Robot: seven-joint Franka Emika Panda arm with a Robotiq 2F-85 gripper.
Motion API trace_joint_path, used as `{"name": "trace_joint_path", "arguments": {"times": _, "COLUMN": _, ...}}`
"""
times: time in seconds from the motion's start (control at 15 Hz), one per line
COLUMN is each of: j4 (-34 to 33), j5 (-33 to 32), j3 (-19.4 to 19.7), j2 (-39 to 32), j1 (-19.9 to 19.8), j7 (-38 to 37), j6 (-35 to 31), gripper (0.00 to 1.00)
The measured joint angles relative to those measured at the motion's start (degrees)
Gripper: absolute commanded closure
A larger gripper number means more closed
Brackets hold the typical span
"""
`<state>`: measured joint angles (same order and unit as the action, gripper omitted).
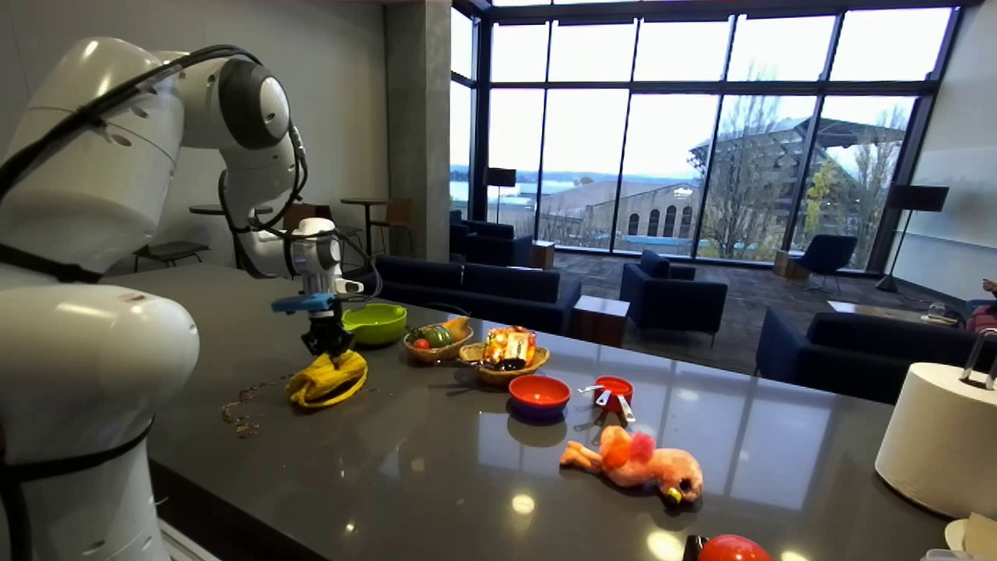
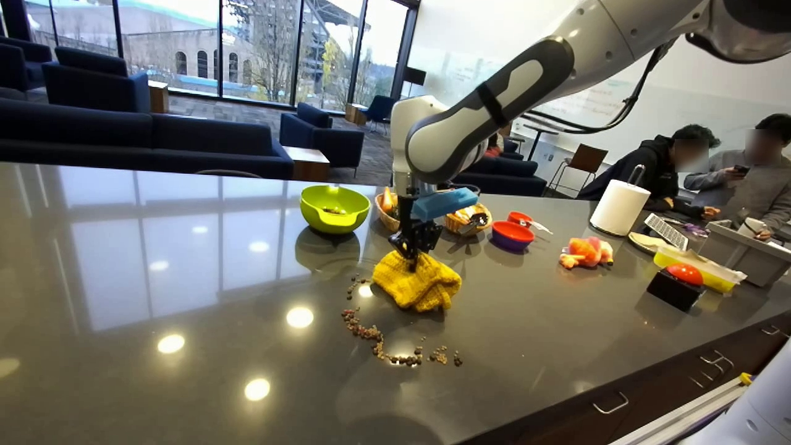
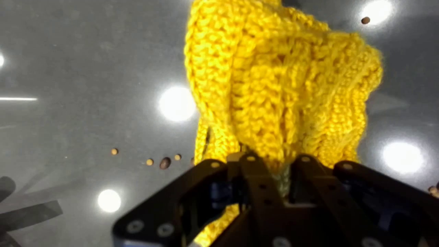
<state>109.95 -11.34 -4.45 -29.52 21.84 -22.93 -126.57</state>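
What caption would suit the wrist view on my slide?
Robotiq gripper closed on a yellow knitted cloth, with scattered peppercorn-like grains on the glossy grey countertop.

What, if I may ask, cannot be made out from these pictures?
Anything beneath the cloth: all views, hidden by the cloth.
Cloth within the gripper: wrist view, blurred and partly covered by the gripper.
Bits in the green bowl: an exterior view, too small to identify.
Wall writing: an exterior view, too small to read.
Arm's base: an exterior view, cut off by the bottom edge.

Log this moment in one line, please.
end effector: shut on yellow cloth | loose grains: strewn near cloth | green bowl: upright, apart from cloth
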Motion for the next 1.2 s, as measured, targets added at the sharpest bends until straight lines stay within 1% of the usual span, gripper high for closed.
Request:
{"name": "trace_joint_path", "arguments": {"times": 0.2, "j4": 0.65, "j5": -0.37, "j3": 0.97, "j2": 2.47, "j1": -1.45, "j7": -0.12, "j6": 0.01, "gripper": 0.96}}
{"name": "trace_joint_path", "arguments": {"times": 0.6, "j4": 2.41, "j5": -2.78, "j3": 4.13, "j2": 7.13, "j1": -4.82, "j7": -1.18, "j6": 0.00, "gripper": 0.96}}
{"name": "trace_joint_path", "arguments": {"times": 0.8, "j4": 3.68, "j5": -5.25, "j3": 5.82, "j2": 7.63, "j1": -6.56, "j7": -1.66, "j6": -0.32, "gripper": 0.96}}
{"name": "trace_joint_path", "arguments": {"times": 1.0, "j4": 5.63, "j5": -8.11, "j3": 7.51, "j2": 7.33, "j1": -8.09, "j7": -2.46, "j6": -1.99, "gripper": 0.96}}
{"name": "trace_joint_path", "arguments": {"times": 1.2, "j4": 7.07, "j5": -9.06, "j3": 8.75, "j2": 6.21, "j1": -9.37, "j7": -2.62, "j6": -3.53, "gripper": 0.96}}
